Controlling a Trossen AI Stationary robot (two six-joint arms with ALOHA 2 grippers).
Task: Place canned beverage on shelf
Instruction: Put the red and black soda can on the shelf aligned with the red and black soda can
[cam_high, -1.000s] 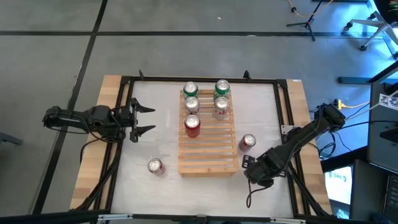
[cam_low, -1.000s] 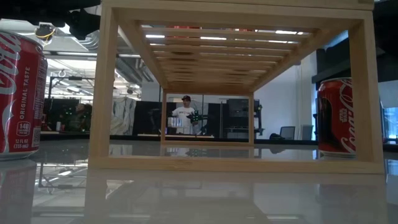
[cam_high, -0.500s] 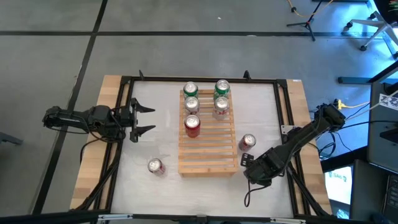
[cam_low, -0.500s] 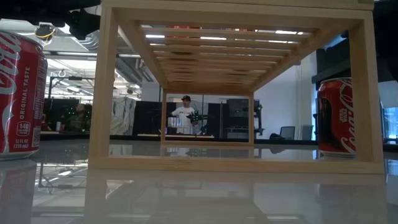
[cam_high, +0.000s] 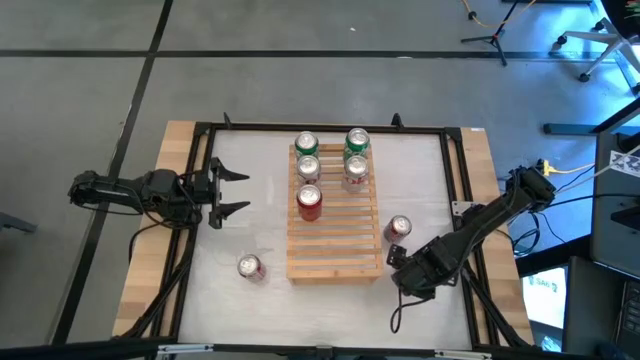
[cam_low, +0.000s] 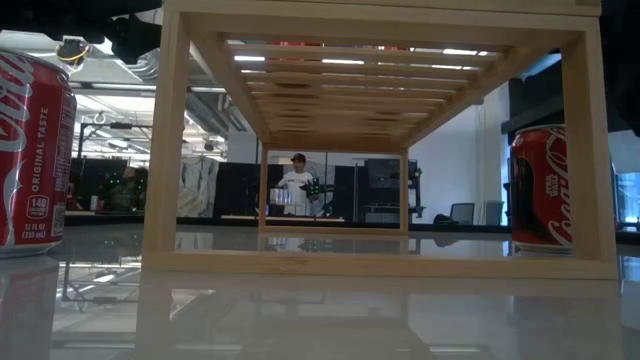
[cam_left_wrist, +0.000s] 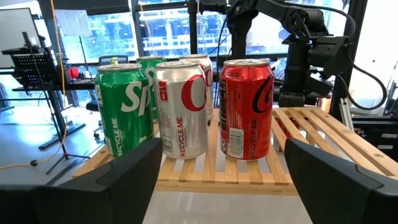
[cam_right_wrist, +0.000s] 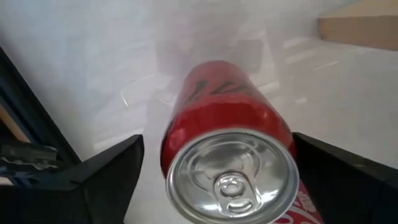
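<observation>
Right gripper (cam_high: 397, 253), fingers spread wide, flanks the upright red can (cam_high: 399, 228) on white tabletop beside the pale slatted wooden shelf (cam_high: 335, 240), whose near half lies bare, while the wrist view shows the can's silver lid (cam_right_wrist: 231, 178).

Using the shelf (cam_high: 334, 215) as the landmark: its far end is crowded, with two green cans (cam_high: 306, 144) at the back edge, two silver cans (cam_high: 308, 167) right in front of them, and a red can (cam_high: 310, 202) on the left half around the middle. The near half of the slats is bare, so there's room to come in there. On the table, one loose can (cam_high: 249, 267) stands off the near-left corner and another (cam_high: 398, 229) sits just beside the right edge.
</observation>
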